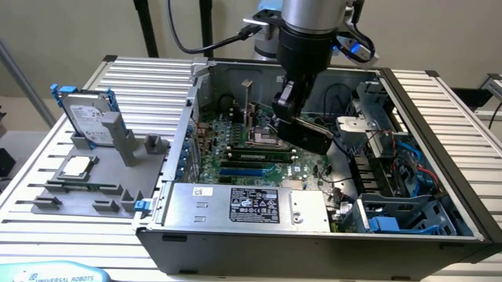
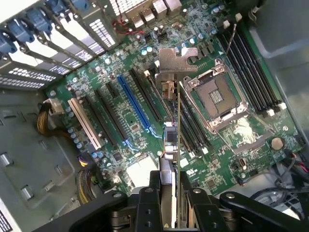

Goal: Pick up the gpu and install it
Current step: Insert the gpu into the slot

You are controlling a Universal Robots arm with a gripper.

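My gripper (image 1: 292, 117) hangs inside the open computer case, above the motherboard (image 1: 259, 158), and is shut on the gpu (image 1: 312, 136). The card's black face slants down toward the exterior view's right. In the wrist view the gpu (image 2: 178, 125) is seen edge-on, as a thin green board running from between my fingers (image 2: 155, 188) out to its silver bracket (image 2: 172, 60). It floats above the board, over the black slots between the blue slot (image 2: 135, 104) and the open CPU socket (image 2: 217, 94). It is not seated in any slot.
The case wall (image 1: 427, 117) and drive cage with cables (image 1: 377, 135) stand at the exterior view's right. The power supply (image 1: 243, 202) lies along the front. Outside, at the left, a grey holder (image 1: 86, 188) carries a hard drive (image 1: 86, 117) and a CPU chip (image 1: 77, 166).
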